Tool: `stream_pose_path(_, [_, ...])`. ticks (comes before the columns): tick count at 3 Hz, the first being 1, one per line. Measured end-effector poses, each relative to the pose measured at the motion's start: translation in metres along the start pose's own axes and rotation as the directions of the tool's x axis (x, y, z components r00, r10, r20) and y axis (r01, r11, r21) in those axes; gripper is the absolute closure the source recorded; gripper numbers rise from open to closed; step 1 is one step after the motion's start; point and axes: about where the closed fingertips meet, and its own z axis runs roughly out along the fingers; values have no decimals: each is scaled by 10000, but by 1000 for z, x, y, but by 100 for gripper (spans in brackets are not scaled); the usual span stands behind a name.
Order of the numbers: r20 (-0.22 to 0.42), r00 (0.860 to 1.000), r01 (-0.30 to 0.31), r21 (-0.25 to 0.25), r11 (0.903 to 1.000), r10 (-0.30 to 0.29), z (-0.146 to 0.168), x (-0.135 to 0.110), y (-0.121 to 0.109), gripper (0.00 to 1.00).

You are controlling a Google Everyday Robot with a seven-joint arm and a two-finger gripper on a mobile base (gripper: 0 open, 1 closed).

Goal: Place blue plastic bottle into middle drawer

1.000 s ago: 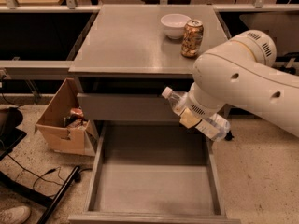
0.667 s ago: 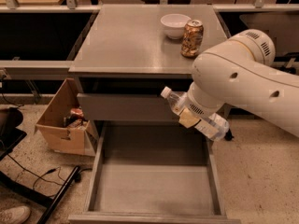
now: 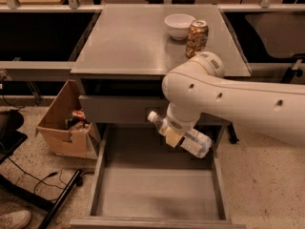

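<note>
blue plastic bottle [image 3: 194, 143]: held in mid-air, tilted, white cap to the far left, base to the near right; hung over the far right part of the open drawer, not touching floor or walls.
gripper [image 3: 174, 136]: seen under the wrist of the white arm [image 3: 238, 99], just in front of the cabinet, clenched on the bottle at mid-body.
change: vs approx. 1 s ago, bottle & gripper have been brought lower and a bit left; cap was at the upper edge of the closed drawer front [image 3: 119, 109], now near its lower edge.
meaning: descent judged under way; release not yet made, so task prob. in its last stretch.
middle drawer [image 3: 157, 190]: pulled out to the near side, flat grey floor, thin walls left & right.
around: drink can [image 3: 196, 37] & white bowl [image 3: 179, 25] on the cabinet top [image 3: 133, 42], far right, well apart from the bottle; cardboard box [image 3: 62, 123] w/ odds and ends on the ground to the left.
in the way: nothing seen betw. bottle and drawer floor; right wall is near the bottle's base, so a clip there is judged the likeliest risk.
</note>
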Motion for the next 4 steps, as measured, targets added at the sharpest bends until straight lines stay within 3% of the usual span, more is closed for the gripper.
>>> stream_pose_path(1, [-1219, 9889, 745, -915, 9930, -855, 91, -13, 44, 100])
stream_pose_path(2, [-2051, 9674, 1225, -1334, 9835, -1483, 161, -14, 72, 100])
stream_pose_path(3, [-1793, 9772, 803, -1824, 9799, -1135, 250, -18, 98, 100])
stream_pose_path(4, [-878, 9956, 70, -2872, 9578, -336, 298, -25, 126, 100])
